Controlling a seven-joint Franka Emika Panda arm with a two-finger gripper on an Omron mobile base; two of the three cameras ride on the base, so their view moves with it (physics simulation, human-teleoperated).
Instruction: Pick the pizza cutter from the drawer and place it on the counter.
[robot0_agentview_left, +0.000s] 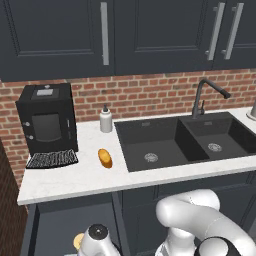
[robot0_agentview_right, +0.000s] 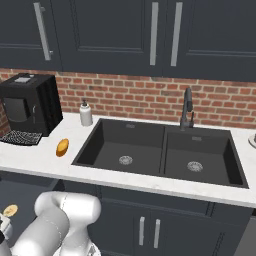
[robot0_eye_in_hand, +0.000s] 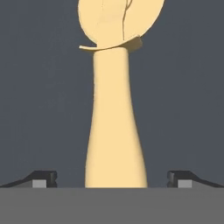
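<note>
Stage: early; reach made, grasp not yet closed, lift and transfer to the long white marbled stone counter (robot0_agentview_left: 75, 182) still to come.
Pizza cutter (robot0_eye_in_hand: 114, 118): slim tan handle with round pale yellowish wheel, lying on the floor of the open dark navy-grey drawer (robot0_eye_in_hand: 39, 87).
Gripper (robot0_eye_in_hand: 112, 179): two dark finger tips wide apart, straddling the handle, touching nothing.
Hidden: wheel top cut off in hand view; handle end behind the bottom band; contact depth hard to judge.
</note>
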